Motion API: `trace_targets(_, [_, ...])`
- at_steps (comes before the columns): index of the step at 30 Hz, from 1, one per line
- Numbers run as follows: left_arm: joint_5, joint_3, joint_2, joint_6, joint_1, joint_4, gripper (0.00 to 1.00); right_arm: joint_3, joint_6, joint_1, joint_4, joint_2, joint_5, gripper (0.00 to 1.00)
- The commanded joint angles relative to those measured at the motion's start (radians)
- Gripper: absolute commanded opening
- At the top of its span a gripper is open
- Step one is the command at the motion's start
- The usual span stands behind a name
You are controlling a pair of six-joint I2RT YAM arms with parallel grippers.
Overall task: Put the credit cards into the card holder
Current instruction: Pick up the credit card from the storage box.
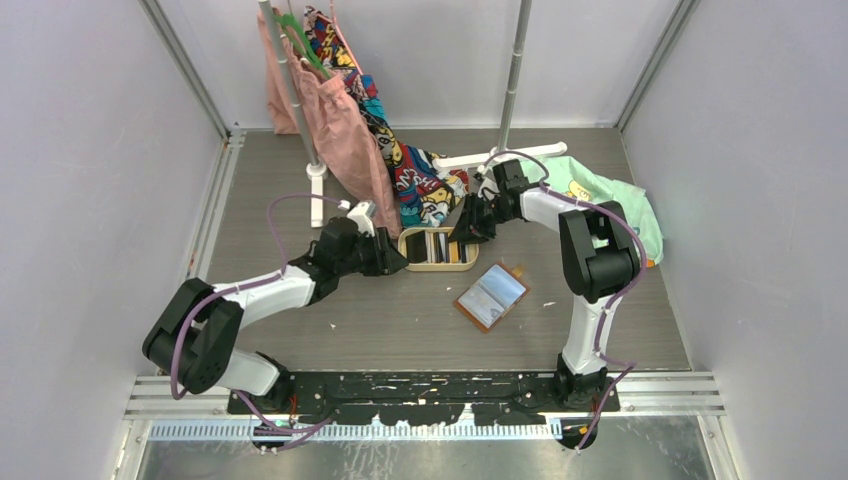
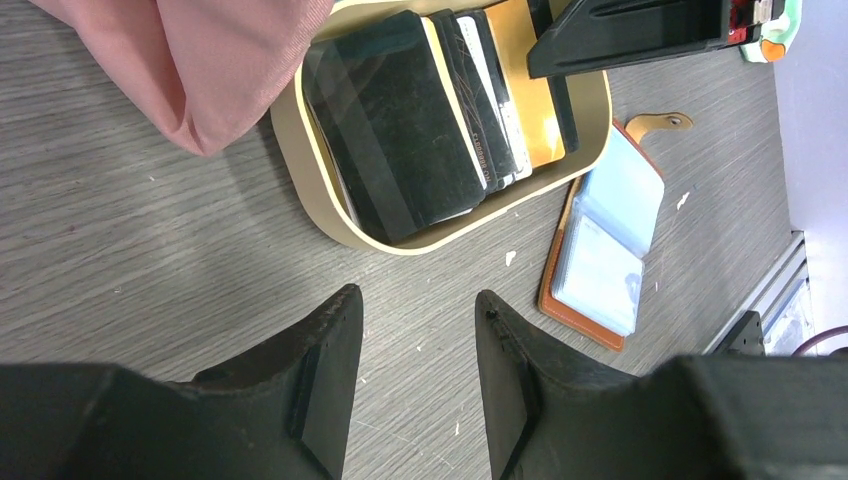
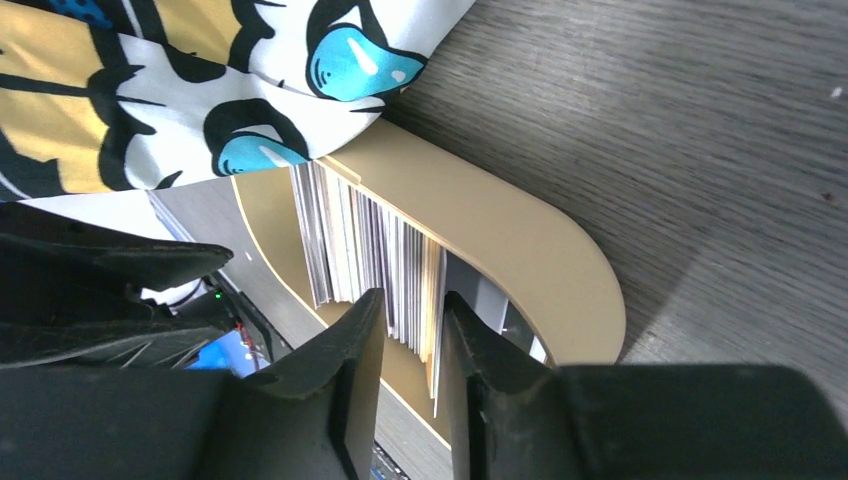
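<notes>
The credit cards (image 1: 437, 247) stand on edge in an oval tan tray (image 1: 437, 267) at mid-table. My right gripper (image 1: 462, 237) is at the tray's right end. In the right wrist view it (image 3: 413, 300) is slightly open and empty, its fingers close to the cards (image 3: 340, 240), which still sit in the tray (image 3: 500, 230). My left gripper (image 1: 398, 262) is open and empty just off the tray's left end, above bare table (image 2: 415, 300). The card holder (image 1: 492, 295) lies open, its clear pockets up, in front of the tray; it also shows in the left wrist view (image 2: 600, 250).
A clothes rack (image 1: 300, 110) holds a pink cloth (image 1: 345, 130) and a cartoon-print cloth (image 1: 410, 175) that hangs over the tray's back edge (image 3: 200, 80). A mint green cloth (image 1: 610, 205) lies at the back right. White walls enclose the table.
</notes>
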State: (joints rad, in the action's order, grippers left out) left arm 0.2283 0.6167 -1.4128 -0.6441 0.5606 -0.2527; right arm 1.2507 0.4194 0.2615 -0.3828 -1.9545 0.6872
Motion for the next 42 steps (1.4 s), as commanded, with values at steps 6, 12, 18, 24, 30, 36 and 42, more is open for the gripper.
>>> trace_targets(6, [0.016, 0.002, 0.024, 0.008, -0.007, -0.033, 0.46, 0.033, 0.031, -0.007, 0.028, 0.034, 0.073, 0.31])
trace_targets(12, [0.016, -0.005, 0.029, 0.005, -0.008, -0.036, 0.46, 0.045, 0.001, -0.014, -0.008, 0.050, 0.020, 0.29])
trace_targets(18, [0.016, -0.003, 0.035, 0.011, -0.007, -0.029, 0.46, 0.045, -0.001, -0.030, -0.017, 0.052, 0.018, 0.28])
trace_targets(24, [0.014, -0.006, 0.039, 0.009, -0.008, -0.030, 0.46, 0.044, 0.000, -0.036, -0.018, 0.054, 0.018, 0.20])
trace_targets(30, [0.020, -0.005, 0.048, 0.009, -0.007, -0.027, 0.46, 0.049, -0.017, -0.037, -0.027, 0.058, 0.011, 0.06])
trace_targets(36, [0.082, -0.032, 0.074, -0.016, -0.007, -0.090, 0.46, 0.073, -0.136, -0.041, -0.090, 0.131, -0.035, 0.01])
trace_targets(42, [0.225, -0.114, 0.096, -0.075, -0.008, -0.337, 0.49, 0.071, -0.246, -0.069, -0.147, 0.234, -0.036, 0.01])
